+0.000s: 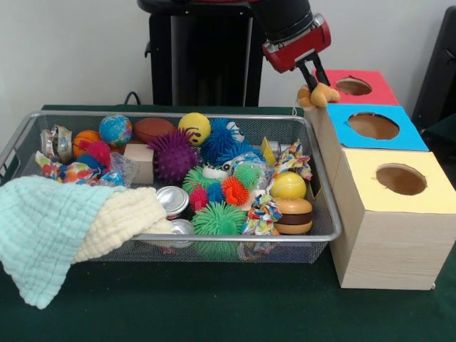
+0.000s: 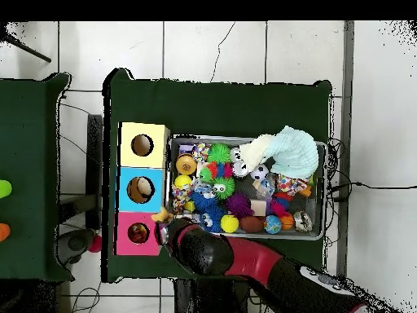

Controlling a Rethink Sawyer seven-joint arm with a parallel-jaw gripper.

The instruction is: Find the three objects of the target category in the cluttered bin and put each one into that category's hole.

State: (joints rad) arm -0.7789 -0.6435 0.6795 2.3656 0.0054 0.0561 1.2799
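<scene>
My gripper hangs from the red and black arm and is shut on a small pale yellow-tan soft animal toy. The toy hangs just left of the red-topped box and its round hole, above the far right corner of the silver wire-mesh bin. In the overhead view the toy sits between the bin and the red box's hole, with the gripper mostly hidden under the arm. The orange striped toy and the third toy are not visible.
The blue-topped box and the yellow-topped box stand in a row nearer the camera. A pale green and cream cloth drapes over the bin's front left. Spiky balls, cans, a burger toy and a blue fuzzy toy fill the bin.
</scene>
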